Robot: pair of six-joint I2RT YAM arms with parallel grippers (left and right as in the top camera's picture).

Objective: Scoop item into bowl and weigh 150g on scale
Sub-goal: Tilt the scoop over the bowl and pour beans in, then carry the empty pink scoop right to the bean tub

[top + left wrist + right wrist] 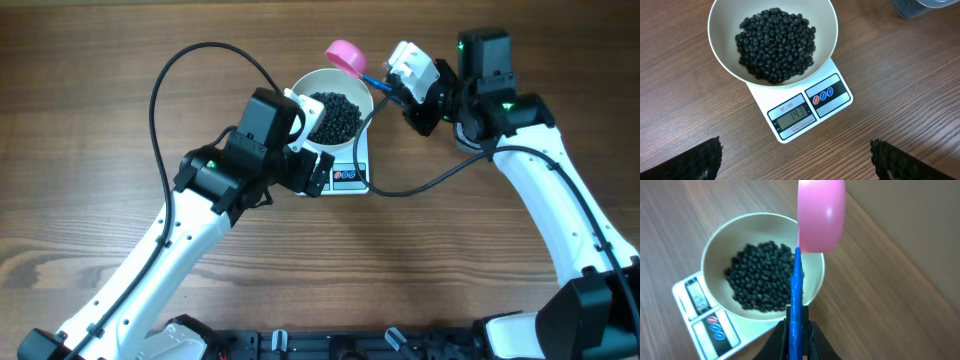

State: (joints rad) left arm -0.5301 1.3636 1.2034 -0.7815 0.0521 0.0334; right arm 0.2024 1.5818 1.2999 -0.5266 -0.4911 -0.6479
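Topping up, I reckon | my left jaws gaping, empty, before scale (790, 102) | display (796, 119) slightly under target | bowl (720, 52) on it, beans (775, 45) inside | right jaws clenched on scoop (821, 215) at far rim | next: sprinkle few more

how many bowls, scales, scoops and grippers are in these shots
bowl: 1
scale: 1
scoop: 1
grippers: 2, left gripper and right gripper
total: 5
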